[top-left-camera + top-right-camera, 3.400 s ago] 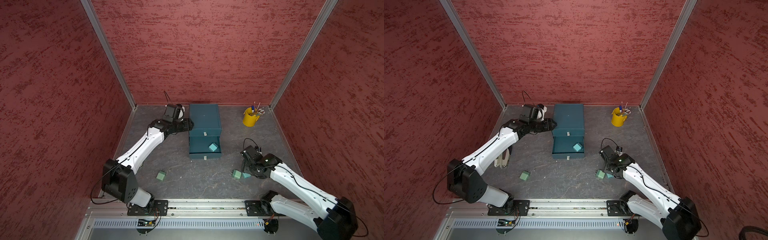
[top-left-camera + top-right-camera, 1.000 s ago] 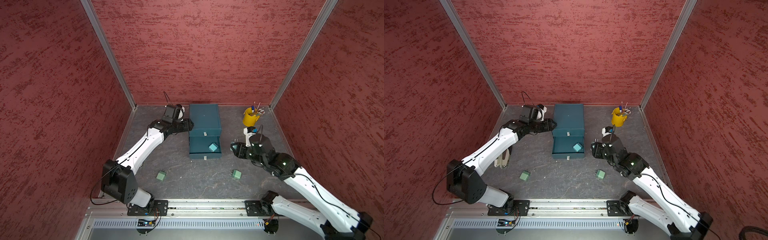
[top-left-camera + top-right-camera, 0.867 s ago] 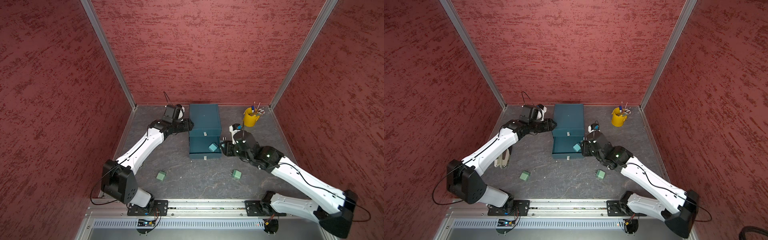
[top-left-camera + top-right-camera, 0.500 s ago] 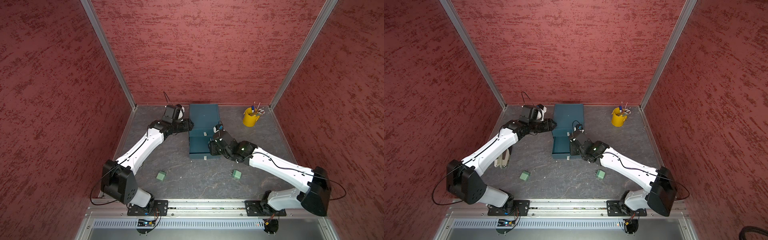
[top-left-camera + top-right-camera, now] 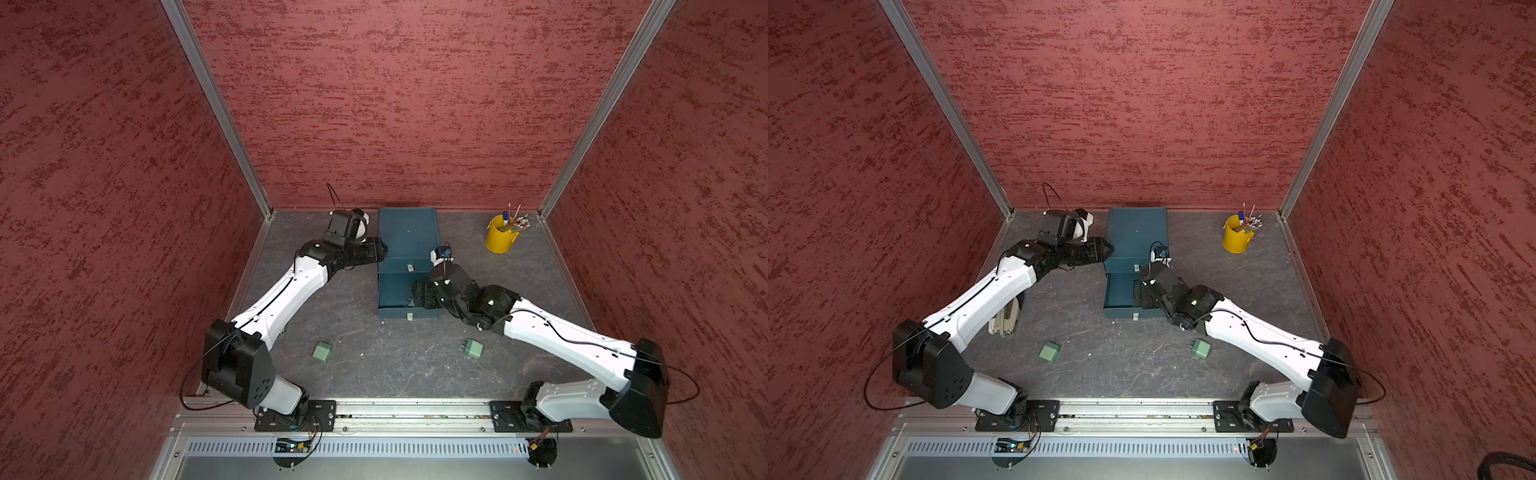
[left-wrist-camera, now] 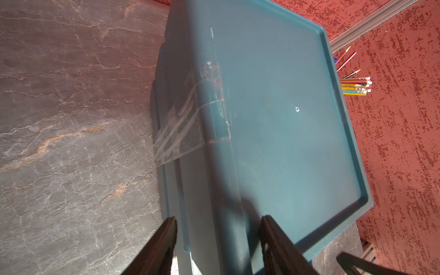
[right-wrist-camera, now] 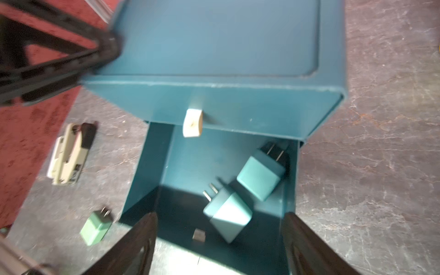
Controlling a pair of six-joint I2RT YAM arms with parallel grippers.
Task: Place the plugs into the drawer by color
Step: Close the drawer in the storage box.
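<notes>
The drawer (image 5: 407,232) (image 5: 1136,232) is a dark teal chest; its lower drawer (image 7: 152,166) is pulled out. Two teal plugs (image 7: 260,177) (image 7: 228,215) lie inside it, close together. My right gripper (image 7: 219,214) (image 5: 415,293) hovers open just above them, holding nothing, and hides them in both top views. Two sage green plugs (image 5: 322,352) (image 5: 473,349) lie on the floor in front of the chest. My left gripper (image 6: 219,235) (image 5: 380,251) sits at the chest's upper left edge, jaws apart with that edge between them.
A yellow pen bucket (image 5: 500,239) stands at the back right. A beige stapler-like object (image 5: 1005,318) lies on the floor under my left arm. A small brown bit (image 7: 198,234) lies in the open drawer. Red walls close in three sides.
My right arm swung from the front right floor to over the open drawer with a teal plug. Its jaws opened and the plug now lies beside the other teal one. The left arm stayed put.
</notes>
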